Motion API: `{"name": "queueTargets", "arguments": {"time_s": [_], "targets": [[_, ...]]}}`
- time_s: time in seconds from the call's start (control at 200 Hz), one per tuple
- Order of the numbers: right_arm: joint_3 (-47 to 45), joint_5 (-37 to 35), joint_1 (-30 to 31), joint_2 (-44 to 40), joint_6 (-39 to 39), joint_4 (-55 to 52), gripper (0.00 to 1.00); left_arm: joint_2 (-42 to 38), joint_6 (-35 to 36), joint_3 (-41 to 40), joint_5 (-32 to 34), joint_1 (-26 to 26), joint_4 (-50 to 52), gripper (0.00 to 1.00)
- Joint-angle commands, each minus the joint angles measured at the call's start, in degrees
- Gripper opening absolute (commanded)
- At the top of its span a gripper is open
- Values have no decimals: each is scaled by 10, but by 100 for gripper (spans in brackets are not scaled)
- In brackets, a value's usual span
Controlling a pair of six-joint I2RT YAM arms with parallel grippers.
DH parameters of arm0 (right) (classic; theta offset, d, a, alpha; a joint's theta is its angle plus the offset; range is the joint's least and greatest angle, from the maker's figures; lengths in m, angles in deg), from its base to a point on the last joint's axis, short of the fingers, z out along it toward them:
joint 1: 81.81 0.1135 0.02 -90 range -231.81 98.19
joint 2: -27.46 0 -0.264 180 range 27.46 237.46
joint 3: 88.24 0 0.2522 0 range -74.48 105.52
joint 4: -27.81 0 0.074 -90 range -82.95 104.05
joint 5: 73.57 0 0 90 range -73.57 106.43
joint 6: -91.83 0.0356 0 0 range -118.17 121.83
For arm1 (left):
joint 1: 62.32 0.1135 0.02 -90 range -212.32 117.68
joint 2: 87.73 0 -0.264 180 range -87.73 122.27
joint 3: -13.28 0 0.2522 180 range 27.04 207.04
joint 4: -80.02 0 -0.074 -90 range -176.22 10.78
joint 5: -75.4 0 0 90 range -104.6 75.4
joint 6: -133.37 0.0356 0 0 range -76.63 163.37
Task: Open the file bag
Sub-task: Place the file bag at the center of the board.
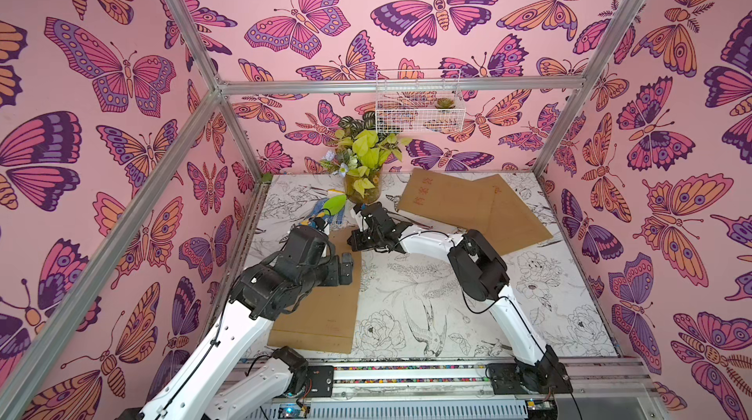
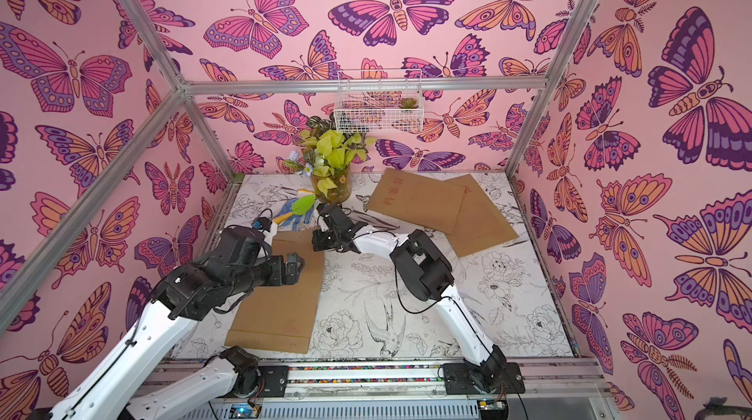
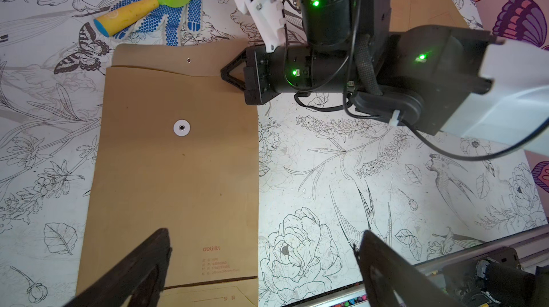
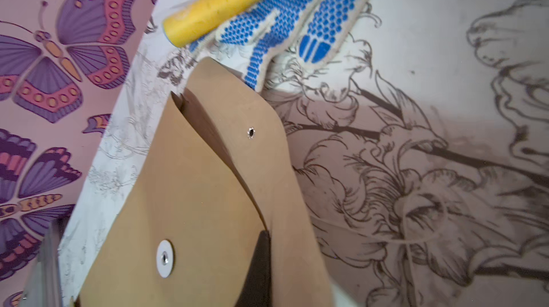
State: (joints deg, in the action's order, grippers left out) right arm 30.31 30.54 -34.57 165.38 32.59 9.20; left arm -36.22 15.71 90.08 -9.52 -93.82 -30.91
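Matte kraft-paper file bag lies on the table, left side; right end effector pinches its curling flap (round white clasp bared); left end effector hovers spread wide, empty.

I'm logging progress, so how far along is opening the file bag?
Done: the flap is off the white button and turned back. In hand: the right gripper pinches the flap's edge, the left gripper hangs open above. Left: perhaps widening the file bag mouth.
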Motion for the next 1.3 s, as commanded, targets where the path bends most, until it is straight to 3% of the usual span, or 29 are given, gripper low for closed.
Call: {"name": "queueTargets", "arguments": {"time_s": [0.0, 0.295, 0.421, 0.521, 0.681, 0.846, 0.931, 1.032, 1.092, 1.157, 1.297], "targets": [[17, -51, 0, -5, -34, -59, 9, 3, -9, -7, -7, 3, -2, 99], [-28, -45, -3, -59, -38, -29, 55, 1, -54, -11, 12, 4, -10, 99], [-97, -48, -11, -120, -30, 5, 71, -26, -77, -38, 12, 4, -45, 99], [-175, -75, -17, -187, -26, 25, 100, -62, -75, -94, -10, 7, -123, 99], [-303, -117, -34, -302, -16, 24, 99, -29, -88, -122, -24, 11, -175, 99], [-405, -230, -52, -415, -12, -23, 99, 82, -89, -115, -65, 2, -245, 99], [-455, -297, -64, -470, -22, -39, 99, 145, -87, -97, -53, -19, -284, 99], [-498, -315, -111, -522, -38, -58, 99, 233, -73, -60, -26, -50, -322, 99], [-500, -295, -158, -539, -32, -98, 99, 285, -60, -26, -28, -64, -334, 99], [-515, -250, -218, -555, -11, -107, 90, 346, -41, 24, -44, -75, -334, 99], [-545, -99, -352, -572, 26, -80, 81, 482, 1, 149, -89, -90, -336, 99]]}}
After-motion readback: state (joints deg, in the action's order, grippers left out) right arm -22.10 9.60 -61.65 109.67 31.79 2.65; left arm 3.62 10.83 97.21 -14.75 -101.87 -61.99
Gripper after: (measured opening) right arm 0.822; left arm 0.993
